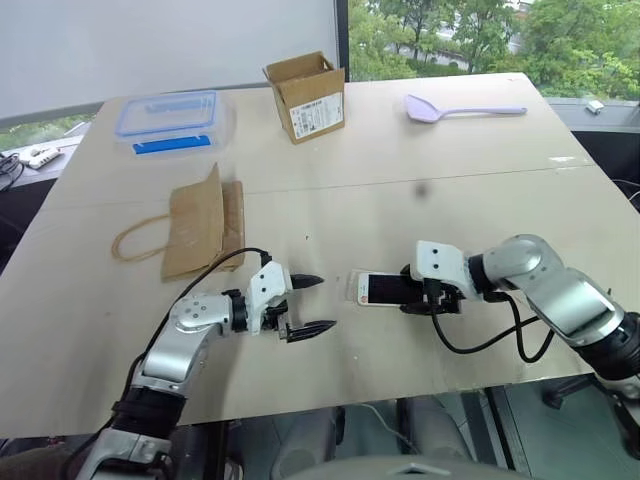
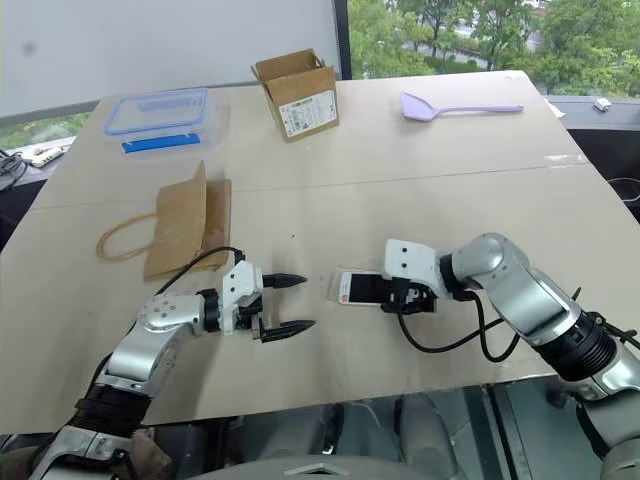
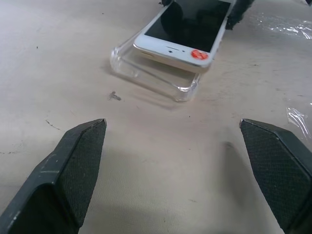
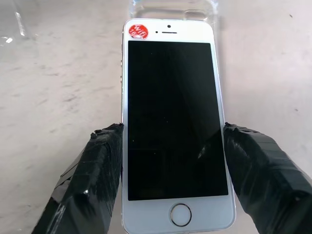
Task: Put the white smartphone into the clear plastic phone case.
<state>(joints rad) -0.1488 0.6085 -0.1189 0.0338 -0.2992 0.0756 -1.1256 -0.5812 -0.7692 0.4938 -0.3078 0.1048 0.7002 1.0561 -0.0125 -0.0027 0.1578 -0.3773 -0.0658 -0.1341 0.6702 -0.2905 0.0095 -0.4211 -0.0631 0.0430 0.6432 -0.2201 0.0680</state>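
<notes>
Left eye view: you see the slim white smartphone with the black screen [image 1: 385, 289] lying near the front of the pale tabletop [image 1: 440, 190], its far end clamped between the black fingers of the right gripper [image 1: 420, 292].
Left gripper [image 1: 306, 304]: released, its two fingers spread wide and empty, pointing at the phone's free end from just beside it.
Bystanders: a brown paper bag with a loop handle [image 1: 195, 222], a clear food container with a blue lid [image 1: 170, 118], an open cardboard box [image 1: 306, 95] and a lilac plastic spoon [image 1: 455, 108] lie well apart from the work.

Right eye view: you get the same layout; the phone [image 2: 362, 289] sits between the two grippers.

Left wrist view: the thin clear plastic phone case [image 3: 152, 73] lies open side up on the table. The phone [image 3: 187, 30] rests on it at a tilt, its free end, marked by a round red sticker [image 3: 199, 54], short of the case's far rim and not yet sunk inside.

Right wrist view: the right fingers [image 4: 100, 170] press both long edges of the phone [image 4: 171, 122] near the home button; the case's edge [image 4: 175, 9] shows beyond the sticker end.

Step in hand: seating the phone, judged about half done.
Next move: you likely need to square the phone to the case, lower it flat and press it past the rim, with the left gripper steadying the case so it does not slide.
</notes>
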